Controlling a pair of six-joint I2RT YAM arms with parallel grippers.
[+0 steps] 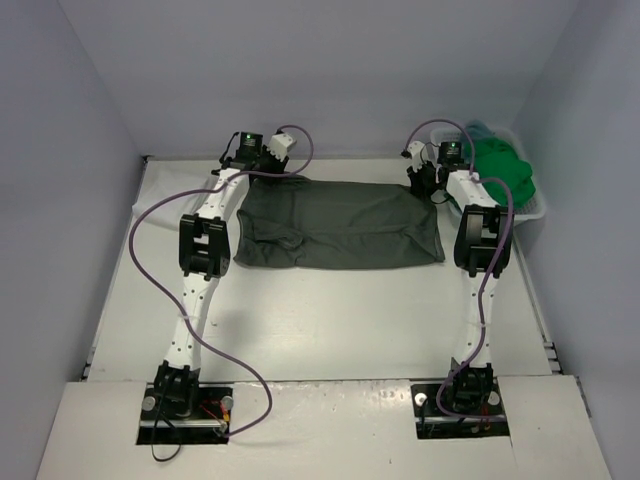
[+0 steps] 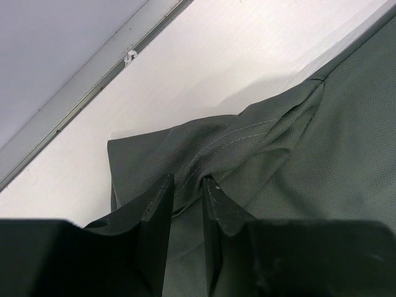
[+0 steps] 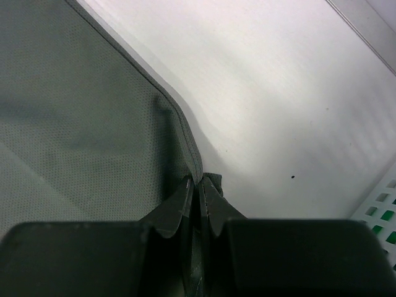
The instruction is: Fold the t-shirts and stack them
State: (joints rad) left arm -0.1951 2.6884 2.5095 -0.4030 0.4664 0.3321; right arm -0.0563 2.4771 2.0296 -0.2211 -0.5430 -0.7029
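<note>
A dark grey t-shirt (image 1: 335, 225) lies spread flat across the far half of the white table, long side running left to right. My left gripper (image 1: 262, 165) is at its far left corner. In the left wrist view the gripper (image 2: 187, 179) is shut on a bunched fold of the grey cloth (image 2: 297, 154), with wrinkles running into the jaws. My right gripper (image 1: 425, 180) is at the far right corner. In the right wrist view it (image 3: 199, 180) is shut on the stitched hem of the shirt (image 3: 74, 111).
A white slotted basket (image 1: 535, 205) holding green t-shirts (image 1: 500, 168) stands at the far right, close beside my right arm; its corner shows in the right wrist view (image 3: 380, 204). A metal rail (image 2: 80, 93) and the back wall run just behind the shirt.
</note>
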